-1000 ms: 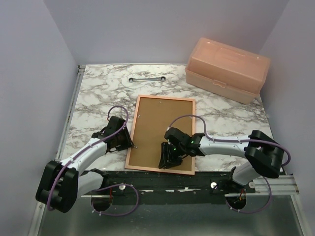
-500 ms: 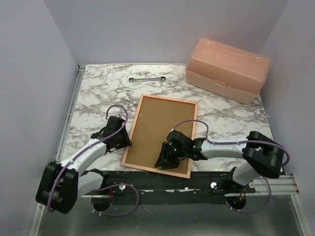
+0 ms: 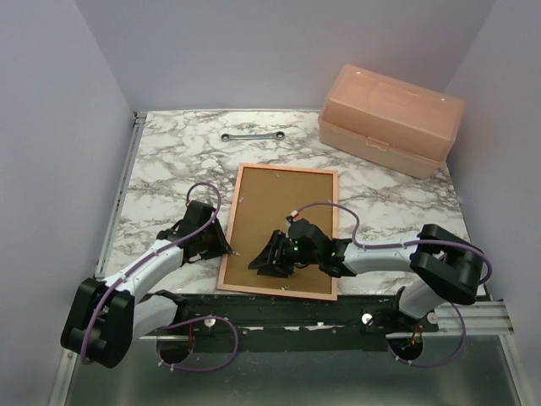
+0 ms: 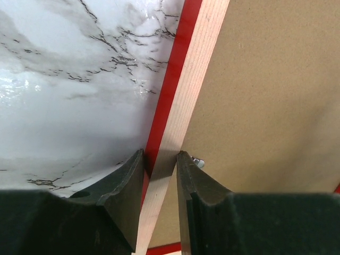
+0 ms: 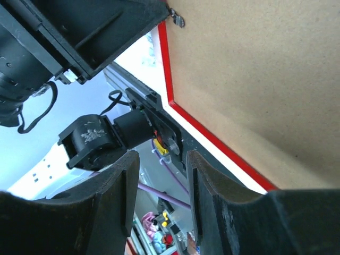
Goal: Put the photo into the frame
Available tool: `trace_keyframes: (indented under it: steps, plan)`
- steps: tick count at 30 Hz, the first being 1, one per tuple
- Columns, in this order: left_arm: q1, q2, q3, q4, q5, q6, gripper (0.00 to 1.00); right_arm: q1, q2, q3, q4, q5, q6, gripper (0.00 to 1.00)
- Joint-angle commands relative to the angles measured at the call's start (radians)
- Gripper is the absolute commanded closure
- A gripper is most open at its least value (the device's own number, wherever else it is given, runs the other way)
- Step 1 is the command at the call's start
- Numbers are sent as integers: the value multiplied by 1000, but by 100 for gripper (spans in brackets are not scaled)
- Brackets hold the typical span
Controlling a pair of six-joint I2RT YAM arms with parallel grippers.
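The frame [image 3: 231, 222] lies face down on the marble table, pale wood back up, with the brown backing board [image 3: 283, 210] set in it. The photo is hidden. My left gripper [image 3: 228, 251] is shut on the frame's left rail near the near corner. In the left wrist view the left gripper [image 4: 160, 156] has its jaws on both sides of the wood rail [image 4: 194, 79] with its red edge. My right gripper [image 3: 259, 264] hovers over the near left part of the backing board. In the right wrist view the right gripper [image 5: 162, 156] is open and empty.
A pink plastic box [image 3: 390, 120] stands at the back right. A metal wrench [image 3: 251, 135] lies at the back centre. A small metal tab [image 4: 198, 162] sits at the board's edge by my left fingers. The frame's near rail [image 5: 212, 133] lies along the table's front edge.
My right gripper has moved left across the near part of the backing board. The frame's near end swung left, then back, and now lies straighter. The left gripper stays on the rail.
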Motion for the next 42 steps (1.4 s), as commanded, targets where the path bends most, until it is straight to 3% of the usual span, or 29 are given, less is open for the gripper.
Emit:
trace_keyframes:
  steps: [1,6,12,18,26,38,42]
  plan:
    - [-2,-16,-13,-15,32,-20,66,-19,-43,35,-100,90,-83,53]
    - [-2,-22,-12,-4,56,-22,60,-115,-161,92,-402,180,-251,51]
    - [-2,-44,-17,23,97,-28,55,-362,-331,79,-654,186,-445,49]
    - [-2,-50,-30,69,148,-61,53,-567,-357,71,-881,260,-605,47]
    - [-3,-14,-38,100,171,-73,52,-591,-212,21,-822,117,-651,45]
    - [-3,-23,-11,46,118,-55,47,-589,-90,110,-802,104,-736,42]
    - [-3,-53,-3,13,82,-48,39,-591,-152,139,-854,191,-749,28]
